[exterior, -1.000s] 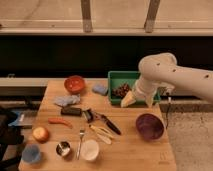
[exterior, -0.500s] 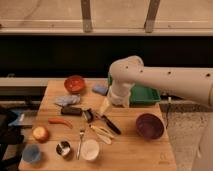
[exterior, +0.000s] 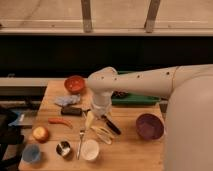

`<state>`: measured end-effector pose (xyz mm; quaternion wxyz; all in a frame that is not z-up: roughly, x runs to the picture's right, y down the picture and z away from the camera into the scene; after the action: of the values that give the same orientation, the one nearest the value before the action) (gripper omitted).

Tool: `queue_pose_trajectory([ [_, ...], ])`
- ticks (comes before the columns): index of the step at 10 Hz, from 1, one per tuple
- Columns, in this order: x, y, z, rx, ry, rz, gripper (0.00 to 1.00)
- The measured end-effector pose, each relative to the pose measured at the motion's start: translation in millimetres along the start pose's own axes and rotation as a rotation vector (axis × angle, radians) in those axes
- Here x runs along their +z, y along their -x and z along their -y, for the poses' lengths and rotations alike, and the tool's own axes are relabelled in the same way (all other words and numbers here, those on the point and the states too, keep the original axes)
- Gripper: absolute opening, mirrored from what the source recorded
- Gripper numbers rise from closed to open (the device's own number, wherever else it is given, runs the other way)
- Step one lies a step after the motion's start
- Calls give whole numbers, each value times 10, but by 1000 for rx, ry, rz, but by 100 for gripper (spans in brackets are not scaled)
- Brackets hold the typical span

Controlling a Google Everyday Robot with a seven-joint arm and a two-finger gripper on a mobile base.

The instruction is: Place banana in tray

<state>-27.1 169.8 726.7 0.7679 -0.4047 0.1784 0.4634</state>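
The banana (exterior: 103,134), pale cream-yellow and slightly curved, lies on the wooden table (exterior: 125,155) just right of the silver fork (exterior: 81,143). The green tray (exterior: 136,99) stands at the table's back edge, mostly hidden behind my arm. My arm reaches in from the right across the tray. My gripper (exterior: 91,120) points down at the table's middle, just up and left of the banana and near the fork's upper end. I see nothing held in it.
A purple bowl (exterior: 149,126) stands at the right and an orange-red bowl (exterior: 75,84) at the back left. Also here are a grey-blue cloth (exterior: 67,101), a black block (exterior: 71,111), a chili-like piece (exterior: 60,121), a black-handled tool (exterior: 112,125), a white cup (exterior: 90,150), a metal cup (exterior: 63,148), a blue cup (exterior: 31,153) and an orange fruit (exterior: 41,133).
My arm has swung left from over the tray's right side to the table's middle, and the gripper has come down close to the banana and fork. The objects have not moved.
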Motion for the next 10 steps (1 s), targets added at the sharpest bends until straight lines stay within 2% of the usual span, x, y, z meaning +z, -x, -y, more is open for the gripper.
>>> queue_pose_trajectory([
  [1, 77, 7, -50, -11, 5, -14, 80],
  [6, 75, 9, -33, -7, 6, -15, 80],
  [8, 172, 60, -54, -11, 32, -42, 80],
  [10, 384, 135, -96, -27, 66, -78, 80],
])
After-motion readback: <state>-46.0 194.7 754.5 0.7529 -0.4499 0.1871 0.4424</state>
